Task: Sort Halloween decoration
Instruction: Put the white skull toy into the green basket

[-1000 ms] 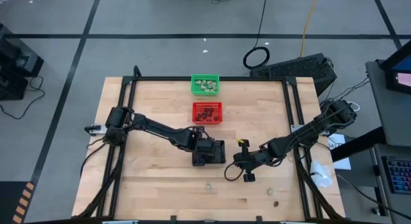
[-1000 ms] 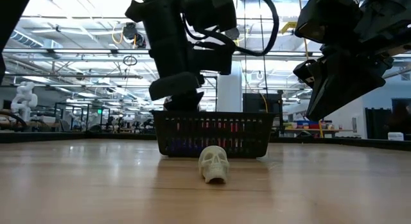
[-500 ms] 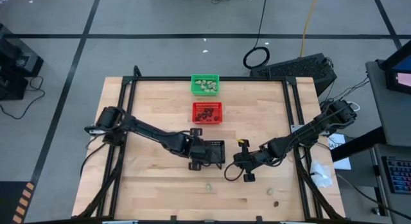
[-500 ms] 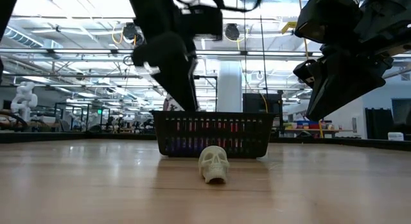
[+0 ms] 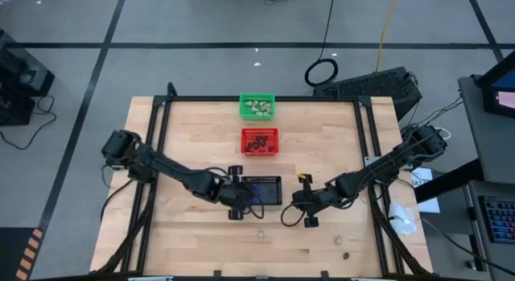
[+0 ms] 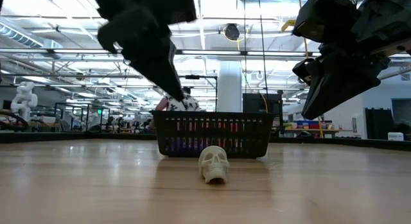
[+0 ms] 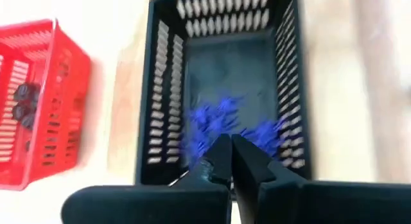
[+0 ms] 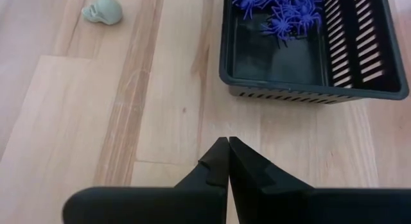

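The left gripper (image 5: 239, 199) is hanging just beside the black basket (image 5: 265, 190), at its outer edge, with its fingers (image 7: 221, 161) squeezed together and holding nothing. Purple spiders (image 7: 221, 124) are lying in that basket, right in front of this gripper. Farther past it, the red basket (image 5: 260, 141) is holding dark trinkets (image 5: 258, 142), and the green basket (image 5: 257, 106) is holding pale ones (image 5: 259, 107). A cream skull (image 6: 214, 163) is sitting on the wooden surface (image 5: 193, 144), close by both grippers. The right gripper (image 5: 299, 202) is waiting just on the other side of the black basket, pinched closed and empty.
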You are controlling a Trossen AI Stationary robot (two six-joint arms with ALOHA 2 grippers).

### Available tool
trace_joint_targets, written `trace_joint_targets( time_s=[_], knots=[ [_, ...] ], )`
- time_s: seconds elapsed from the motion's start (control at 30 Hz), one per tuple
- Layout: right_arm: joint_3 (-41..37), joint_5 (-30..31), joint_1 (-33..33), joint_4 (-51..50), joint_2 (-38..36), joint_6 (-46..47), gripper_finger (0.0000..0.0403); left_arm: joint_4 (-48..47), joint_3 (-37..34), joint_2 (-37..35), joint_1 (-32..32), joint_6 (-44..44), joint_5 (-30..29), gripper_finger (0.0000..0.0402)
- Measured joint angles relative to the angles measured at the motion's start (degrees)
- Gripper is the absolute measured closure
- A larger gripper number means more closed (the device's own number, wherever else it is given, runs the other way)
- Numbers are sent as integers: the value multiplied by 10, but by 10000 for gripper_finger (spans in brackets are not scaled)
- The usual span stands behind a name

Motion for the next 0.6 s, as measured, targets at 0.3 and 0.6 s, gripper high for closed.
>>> trace_joint_targets(
  time_s=[0.3, 0.6],
  knots=[
    [0, -5, 0, -1, 0, 13, 403, 269, -173, -103, -21, -24, -18, 394],
    [9, -130, 7, -65, 0, 173, 403, 490, -296, -134, -17, -6, -31, 394]
  ],
)
